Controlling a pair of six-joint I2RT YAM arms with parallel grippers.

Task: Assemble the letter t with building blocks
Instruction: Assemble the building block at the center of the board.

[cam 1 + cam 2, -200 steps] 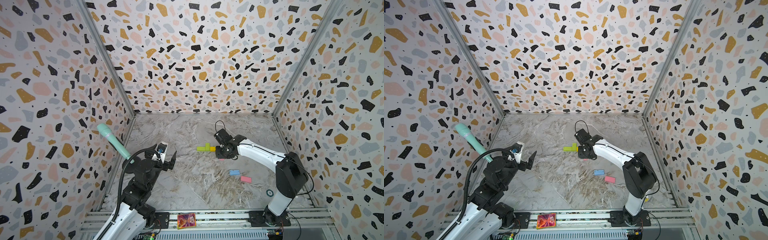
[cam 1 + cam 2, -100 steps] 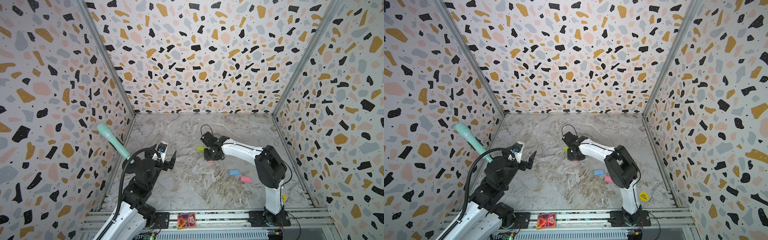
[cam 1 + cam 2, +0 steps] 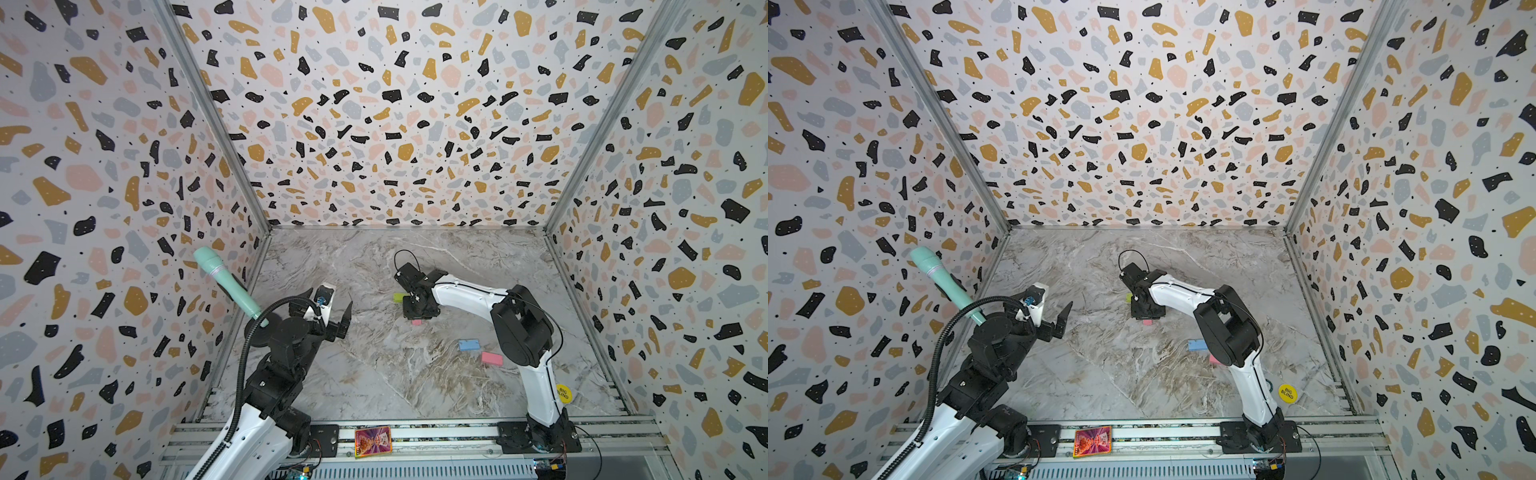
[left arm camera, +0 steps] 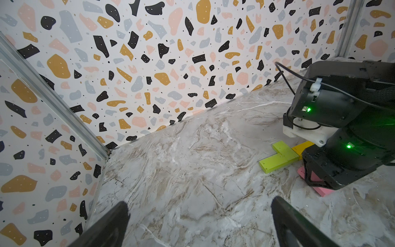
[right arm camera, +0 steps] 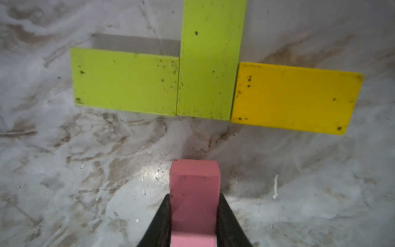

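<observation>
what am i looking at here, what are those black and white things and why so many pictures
Those are two robot arms on a marble table inside patterned walls. The two wide pictures come from two cameras overhead, set close together, so they look almost alike. The other two come from small cameras on the arms' wrists.

The arms are laying coloured bricks flat to form a letter t. Down so far are a green bar, a green stem and a yellow brick, touching in a T shape. The right gripper is shut on a pink brick, just short of the green stem. The left gripper is open and empty. A blue brick and a second pink brick lie loose nearer the arms' bases.
</observation>
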